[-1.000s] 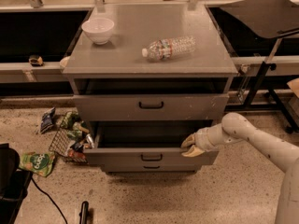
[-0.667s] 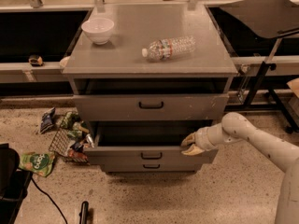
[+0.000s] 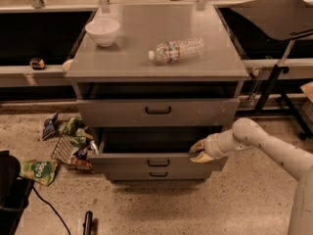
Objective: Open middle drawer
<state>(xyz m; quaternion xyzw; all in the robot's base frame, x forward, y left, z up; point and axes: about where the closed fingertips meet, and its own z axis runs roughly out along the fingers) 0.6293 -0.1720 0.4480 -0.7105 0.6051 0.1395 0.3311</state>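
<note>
The grey cabinet (image 3: 156,58) has three drawers. The middle drawer (image 3: 127,163) stands pulled out part way, its dark inside showing behind its front panel, with a small black handle (image 3: 158,163) in the middle. My gripper (image 3: 198,151) is at the right end of that front panel's top edge. Its tan fingers (image 3: 196,145) are opening at the edge, one inside the drawer and one in front. The white arm (image 3: 264,143) reaches in from the right. The top drawer (image 3: 157,111) is closed, and the bottom drawer (image 3: 157,175) sits just below the middle one.
A white bowl (image 3: 102,31) and a plastic water bottle (image 3: 177,50) lying on its side are on the cabinet top. A wire basket (image 3: 68,151) and snack bags (image 3: 40,170) lie on the floor at the left. A black stand (image 3: 279,72) is at the right.
</note>
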